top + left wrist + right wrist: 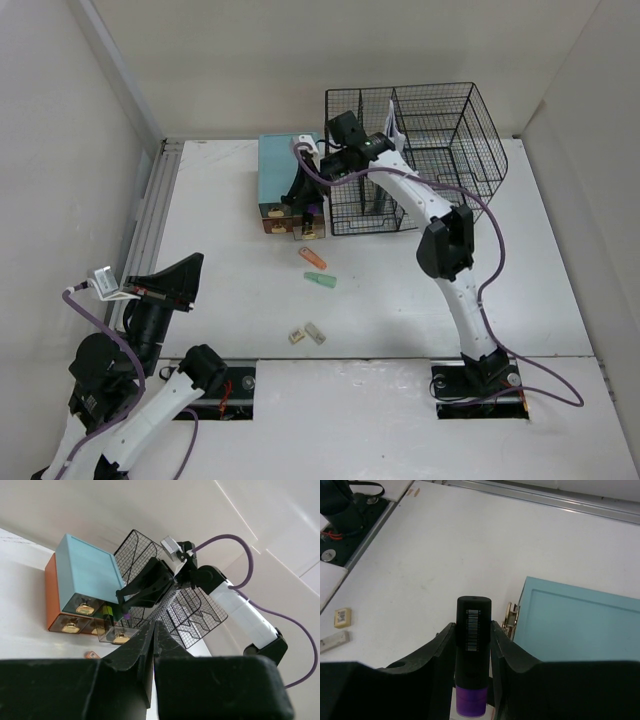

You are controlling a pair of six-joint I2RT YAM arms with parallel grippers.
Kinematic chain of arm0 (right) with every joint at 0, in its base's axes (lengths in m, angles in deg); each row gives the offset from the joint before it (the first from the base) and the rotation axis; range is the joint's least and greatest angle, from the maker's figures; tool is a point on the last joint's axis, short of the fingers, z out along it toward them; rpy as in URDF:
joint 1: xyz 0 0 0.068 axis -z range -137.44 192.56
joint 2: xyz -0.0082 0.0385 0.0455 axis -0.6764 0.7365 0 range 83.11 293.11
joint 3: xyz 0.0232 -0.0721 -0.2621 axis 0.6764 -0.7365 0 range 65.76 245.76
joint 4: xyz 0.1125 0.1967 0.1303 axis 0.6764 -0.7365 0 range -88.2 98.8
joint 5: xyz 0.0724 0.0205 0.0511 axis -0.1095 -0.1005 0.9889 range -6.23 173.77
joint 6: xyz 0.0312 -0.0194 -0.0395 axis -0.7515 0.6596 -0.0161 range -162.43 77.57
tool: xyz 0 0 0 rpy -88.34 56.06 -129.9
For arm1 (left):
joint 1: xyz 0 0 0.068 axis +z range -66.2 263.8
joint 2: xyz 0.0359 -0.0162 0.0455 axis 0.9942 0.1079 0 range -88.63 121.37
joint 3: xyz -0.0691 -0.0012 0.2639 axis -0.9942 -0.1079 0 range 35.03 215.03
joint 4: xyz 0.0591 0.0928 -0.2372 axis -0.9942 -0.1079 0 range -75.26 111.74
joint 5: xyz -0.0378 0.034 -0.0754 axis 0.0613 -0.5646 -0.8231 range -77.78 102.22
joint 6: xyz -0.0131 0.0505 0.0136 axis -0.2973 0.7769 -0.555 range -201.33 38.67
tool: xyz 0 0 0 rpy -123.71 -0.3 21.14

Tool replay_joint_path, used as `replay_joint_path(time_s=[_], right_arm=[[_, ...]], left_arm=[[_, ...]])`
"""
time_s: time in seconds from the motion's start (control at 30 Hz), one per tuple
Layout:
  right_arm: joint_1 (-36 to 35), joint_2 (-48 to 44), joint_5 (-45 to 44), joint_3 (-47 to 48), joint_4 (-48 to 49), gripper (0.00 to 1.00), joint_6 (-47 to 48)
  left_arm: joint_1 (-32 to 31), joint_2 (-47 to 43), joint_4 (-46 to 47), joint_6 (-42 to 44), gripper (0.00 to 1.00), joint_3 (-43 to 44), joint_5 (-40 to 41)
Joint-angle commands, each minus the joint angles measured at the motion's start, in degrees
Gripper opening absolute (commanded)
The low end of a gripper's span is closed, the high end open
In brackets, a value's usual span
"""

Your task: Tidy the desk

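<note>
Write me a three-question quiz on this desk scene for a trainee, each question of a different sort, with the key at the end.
1. True or false: the right gripper is shut on a black tube with a purple end.
2. The left gripper is: A) open over the green piece; B) shut, holding nothing; C) shut on an eraser.
3. How many small loose pieces lie on the desk in front of the teal drawer box?
Key: 1 true; 2 B; 3 four.
</note>
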Motion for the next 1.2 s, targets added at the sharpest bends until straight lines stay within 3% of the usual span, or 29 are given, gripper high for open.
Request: replay_joint_path(time_s=[0.0,0.2,0.6,0.63,0.67,0.8,1.17], right_arm=[[0.9,0.3,3.7,2.6,0.1,0.0,3.7],[1.4,2.7,3.7,4.0,-4.5,0.0,10.6],[0.9,2.2,-8.0,3.5,-19.1,0.01,27.1],[0.9,2.2,-8.0,3.5,-19.8,0.02,27.6],[0.9,2.2,-8.5,2.9,-19.8,0.15,27.6],[0.9,0.4,-7.7,2.4,-19.2,0.31,27.6],[-0.8,-8.2,-4.5,-2.1,-13.5,0.44,22.0]], left_arm=[[-0.4,-13.9,2.9,0.3,0.0,-0.2,0.8],[-0.4,-13.9,2.9,0.3,0.0,-0.2,0.8],[-0.4,-13.4,2.9,0.3,0.0,-0.2,0.8],[-0.4,-13.4,2.9,0.3,0.0,-0.2,0.8],[-0.4,-13.4,2.9,0.3,0.0,-0.2,0.8],[-0.4,-13.4,2.9,0.3,0.0,-0.2,0.8],[-0.4,-13.4,2.9,-0.3,0.0,-0.2,0.8]])
